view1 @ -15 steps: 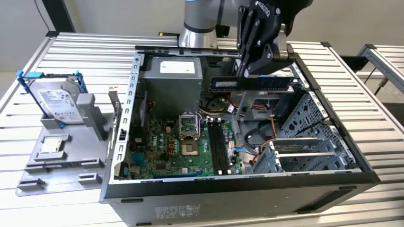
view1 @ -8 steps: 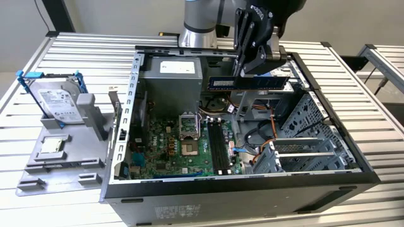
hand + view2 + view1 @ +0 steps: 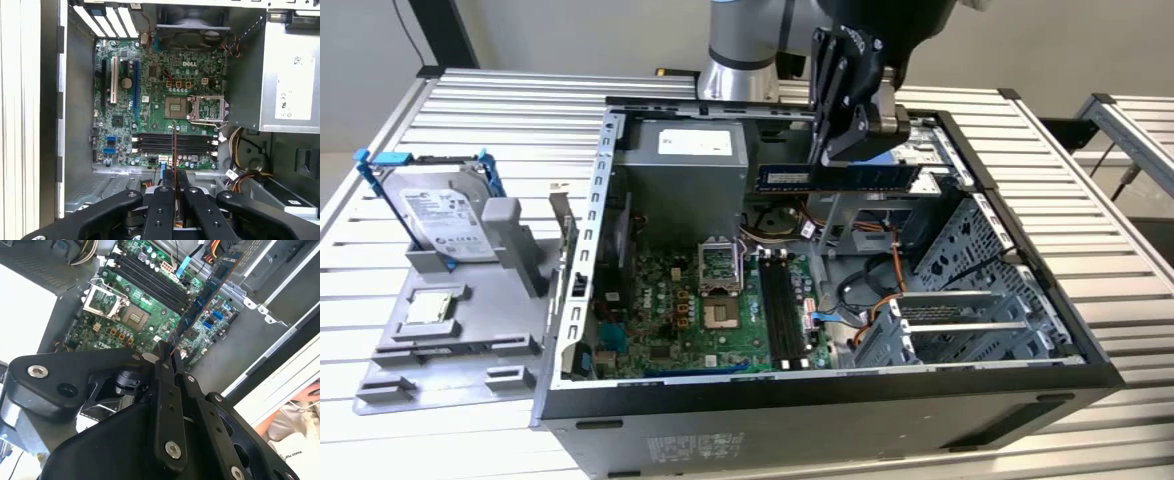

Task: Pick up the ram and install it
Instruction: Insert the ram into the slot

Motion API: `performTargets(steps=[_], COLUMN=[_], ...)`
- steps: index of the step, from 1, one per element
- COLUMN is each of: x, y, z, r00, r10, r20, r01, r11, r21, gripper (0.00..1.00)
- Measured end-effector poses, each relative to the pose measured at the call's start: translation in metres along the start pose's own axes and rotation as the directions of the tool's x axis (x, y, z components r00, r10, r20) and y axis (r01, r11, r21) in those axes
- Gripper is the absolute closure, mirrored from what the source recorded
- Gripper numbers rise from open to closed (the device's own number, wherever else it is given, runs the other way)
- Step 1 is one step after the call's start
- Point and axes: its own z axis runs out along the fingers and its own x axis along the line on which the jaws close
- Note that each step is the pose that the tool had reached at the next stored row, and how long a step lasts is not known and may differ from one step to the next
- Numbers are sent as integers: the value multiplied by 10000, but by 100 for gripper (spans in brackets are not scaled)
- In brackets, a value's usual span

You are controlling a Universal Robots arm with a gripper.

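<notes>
The ram (image 3: 834, 177), a long blue stick with black chips, hangs level above the open computer case, over its rear half. My gripper (image 3: 843, 158) is shut on it from above. In the second wrist view the ram (image 3: 200, 302) runs out from between the fingertips of the gripper (image 3: 167, 359) across the green motherboard (image 3: 150, 305). In the first wrist view the ram (image 3: 174, 150) shows edge-on as a thin line, held by the gripper (image 3: 174, 182) and turned crosswise to the black memory slots (image 3: 175, 144). Those slots (image 3: 781, 305) lie well below the stick.
The case (image 3: 827, 390) lies on its side on a slatted table. Inside are a grey power supply (image 3: 687, 150), the processor socket (image 3: 720, 315), orange and coloured cables (image 3: 887, 285) and a metal drive cage (image 3: 961, 320). A silver hard drive (image 3: 447, 215) stands in a grey holder at the exterior view's left.
</notes>
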Motion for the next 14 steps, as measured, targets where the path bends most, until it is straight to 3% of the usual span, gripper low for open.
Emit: performTargets(steps=[14], x=[-189], y=[-40], z=[237], r00=[9998], r10=[189], r20=[8], r01=[-189], r11=[9998], r21=[-4], gripper=[100])
